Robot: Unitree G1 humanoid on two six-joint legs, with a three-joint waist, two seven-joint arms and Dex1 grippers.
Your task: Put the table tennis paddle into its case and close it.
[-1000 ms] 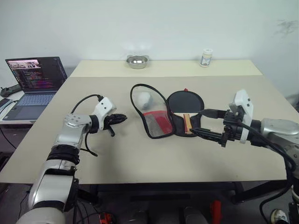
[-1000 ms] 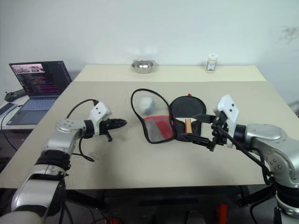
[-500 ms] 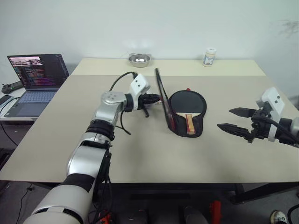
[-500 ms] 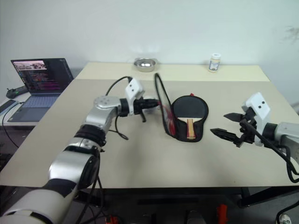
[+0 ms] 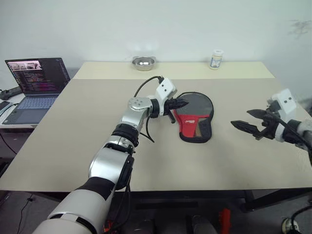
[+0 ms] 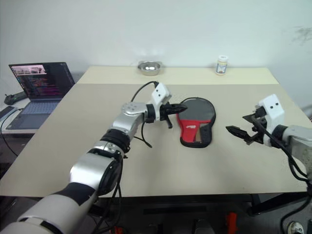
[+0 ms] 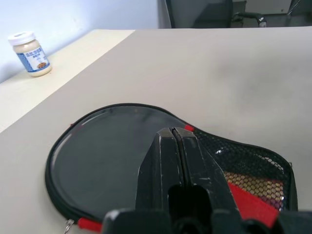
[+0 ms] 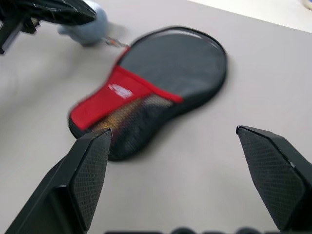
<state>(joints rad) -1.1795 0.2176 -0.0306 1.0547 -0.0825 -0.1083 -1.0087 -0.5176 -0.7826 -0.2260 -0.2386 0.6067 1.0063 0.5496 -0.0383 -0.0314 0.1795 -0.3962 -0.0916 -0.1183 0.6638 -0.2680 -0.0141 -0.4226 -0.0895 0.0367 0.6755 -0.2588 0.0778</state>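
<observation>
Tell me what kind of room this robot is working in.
Probably an office or lab workspace: a plain beige table against a bare white wall, an open laptop with code on its screen at the side, and office chairs in the left wrist view.

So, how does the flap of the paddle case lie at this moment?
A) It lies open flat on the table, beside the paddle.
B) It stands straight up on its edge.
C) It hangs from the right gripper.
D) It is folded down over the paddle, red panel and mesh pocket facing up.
D: the case lies flat with its red panel and mesh pocket on top, the shut left gripper at its edge, the open right gripper apart.
</observation>
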